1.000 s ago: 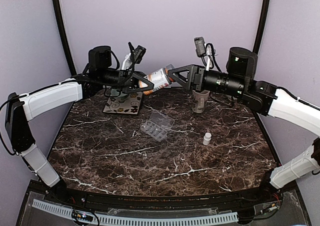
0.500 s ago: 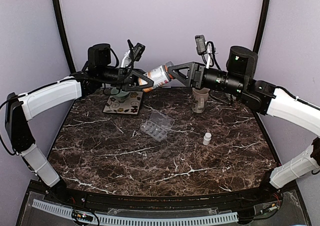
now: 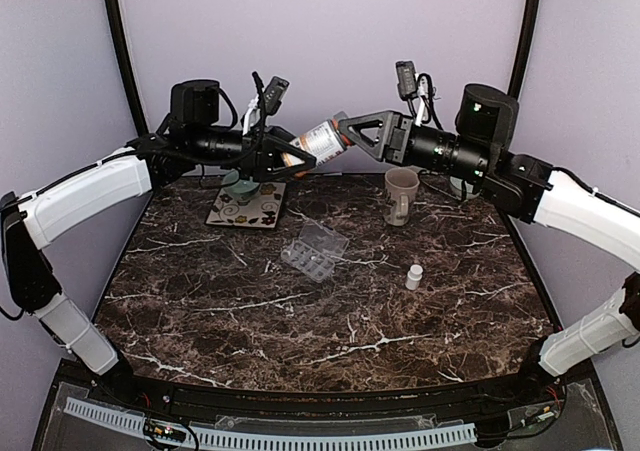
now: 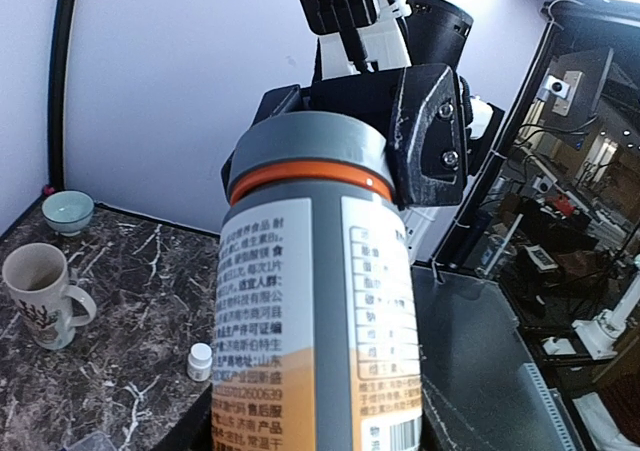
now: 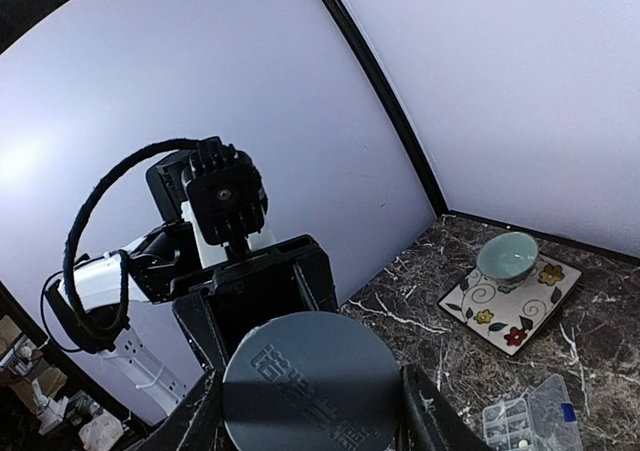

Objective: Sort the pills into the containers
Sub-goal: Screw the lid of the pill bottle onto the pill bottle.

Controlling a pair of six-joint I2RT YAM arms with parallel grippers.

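Up goes the orange pill bottle, higher than a second ago, both arms rising with it, and the right gripper has pinched in onto the cap. Working back from the front: bare marble desk, then the clear pill organizer sitting mid-desk, lid looking raised, with a small white bottle off to its right, well apart. Behind those, a mug on the right, and a flowered plate carrying a pale bowl on the left. At the back, high over everything, the orange pill bottle lies nearly on its side, left gripper clamped round its body, right gripper squeezing the grey cap. Now the danger, as I read it: unscrew it tipped like that and pills could pour out from height, bouncing across the desk far from the organizer's cells. That label looks slick too, so the twist may spin the bottle in the left gripper's hold instead of freeing the cap.
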